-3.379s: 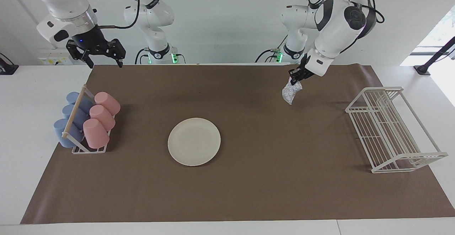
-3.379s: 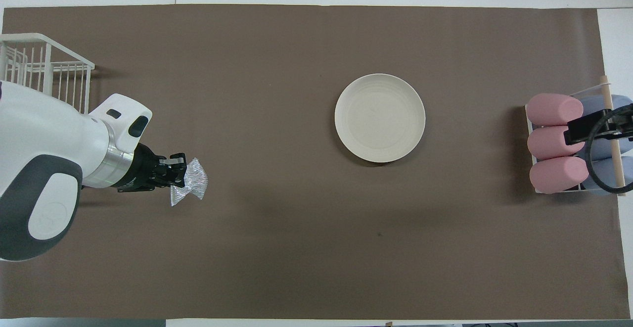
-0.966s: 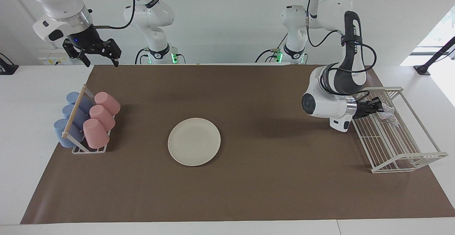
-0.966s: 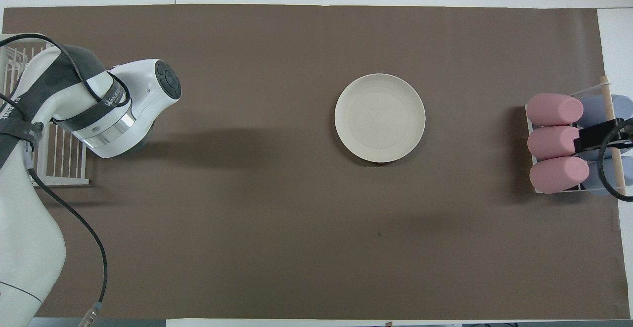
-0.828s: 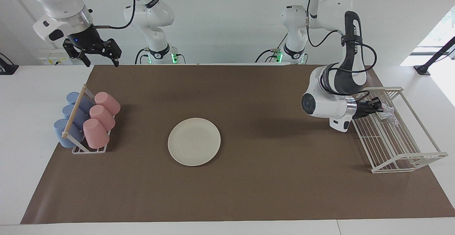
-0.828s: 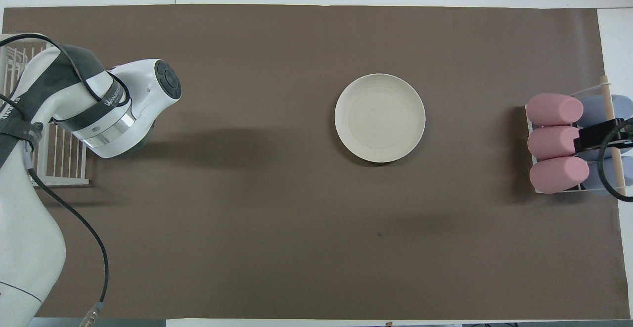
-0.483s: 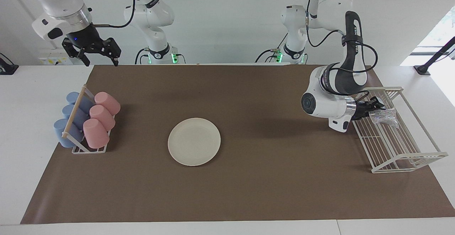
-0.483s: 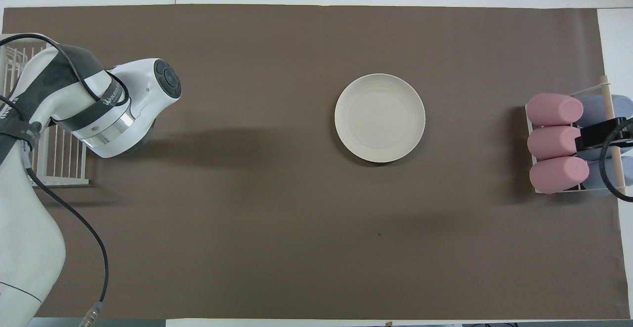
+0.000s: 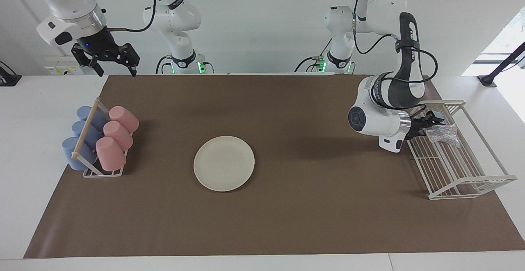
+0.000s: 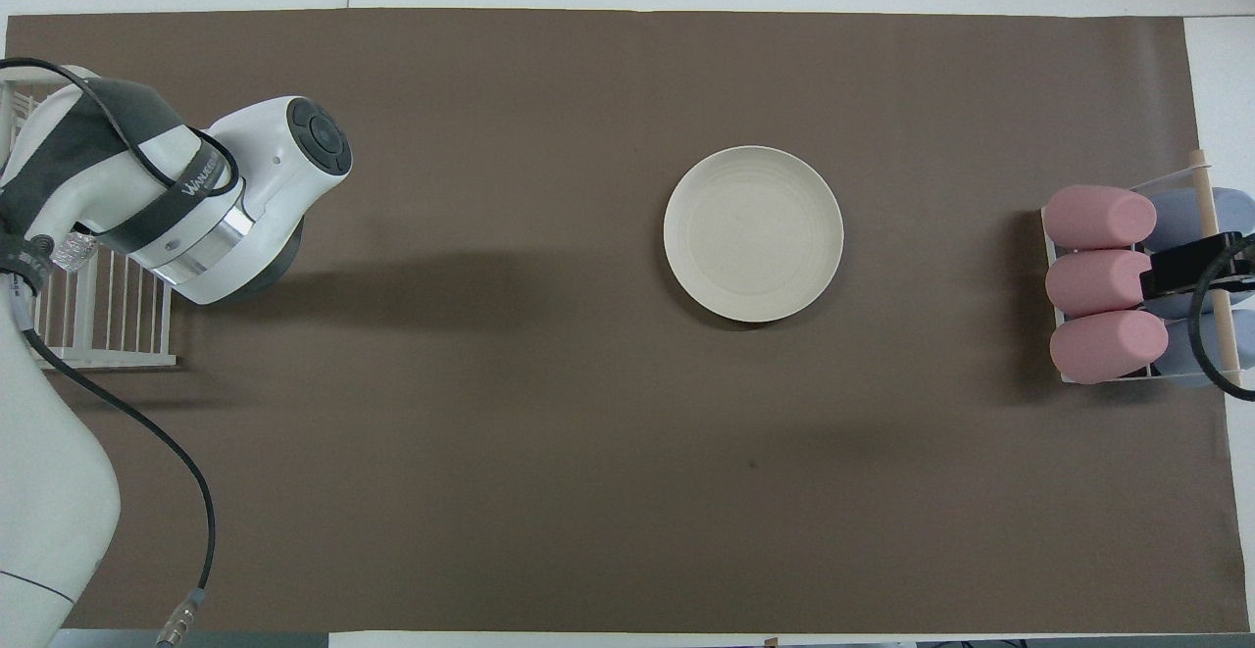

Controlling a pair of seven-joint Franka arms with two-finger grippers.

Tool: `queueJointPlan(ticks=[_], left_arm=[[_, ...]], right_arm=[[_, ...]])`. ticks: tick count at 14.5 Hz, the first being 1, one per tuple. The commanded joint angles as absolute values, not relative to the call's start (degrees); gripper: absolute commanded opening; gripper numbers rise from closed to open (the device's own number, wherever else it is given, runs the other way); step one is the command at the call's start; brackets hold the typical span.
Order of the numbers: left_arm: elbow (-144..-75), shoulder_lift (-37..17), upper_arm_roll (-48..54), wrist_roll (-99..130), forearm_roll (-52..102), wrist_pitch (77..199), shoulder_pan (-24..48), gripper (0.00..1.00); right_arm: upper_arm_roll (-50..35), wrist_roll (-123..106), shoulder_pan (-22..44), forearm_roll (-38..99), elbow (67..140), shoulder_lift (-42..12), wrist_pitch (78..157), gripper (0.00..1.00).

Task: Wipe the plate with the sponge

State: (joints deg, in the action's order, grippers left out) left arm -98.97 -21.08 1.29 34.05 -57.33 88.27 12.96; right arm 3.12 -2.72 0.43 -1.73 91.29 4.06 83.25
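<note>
Sponge (image 9: 443,135) lies on the wires of the white wire rack (image 9: 471,181) at the left arm's end of the worktop (image 9: 24,111), in the part of the rack nearer to the robots; in the overhead view only a sliver of it shows past the arm (image 10: 71,250). Just beside it, the left pincer (image 9: 430,122) points sideways into the rack from a low, bent wrist, and its fingers stand apart, released, with the sponge resting free on the wires at their tips; whether a fingertip touches the pad cannot be told. In the overhead view the left arm's white wrist covers the pincer and much of the rack (image 10: 108,334). Cream-white and round, the plate (image 9: 224,163) sits flat on the brown mat (image 9: 287,222) near the middle of the worktop, well apart from the rack and the sponge, with nothing on it; seen from above it shows faint concentric rings (image 10: 753,233). At the right arm's end of the mat a small cup stand (image 9: 102,172) holds three pink cups (image 9: 117,137) and three blue cups (image 9: 82,137) lying on their sides under a wooden rod (image 9: 85,130). The right arm waits, its pincer (image 9: 110,66) raised over the cup stand, fingers spread and holding nothing; from overhead only its dark tip (image 10: 1191,271) shows over the cups.
</note>
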Motion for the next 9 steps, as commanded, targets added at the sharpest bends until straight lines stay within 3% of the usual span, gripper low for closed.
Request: queueJointPlan(ticks=[1,9], left_arm=[[-93.5,-18.8,1.0,33.2,-46.5,89.4,11.4,1.00],[-89.0,-9.2,0.6,28.8,-20.9,88.9,6.9,1.00]], right_arm=[[2.8,-3.4,0.0,-1.9,91.8,4.7,83.1,1.00],[2.5,-3.4,-0.1,-2.1,91.8,4.7,83.6,1.00]])
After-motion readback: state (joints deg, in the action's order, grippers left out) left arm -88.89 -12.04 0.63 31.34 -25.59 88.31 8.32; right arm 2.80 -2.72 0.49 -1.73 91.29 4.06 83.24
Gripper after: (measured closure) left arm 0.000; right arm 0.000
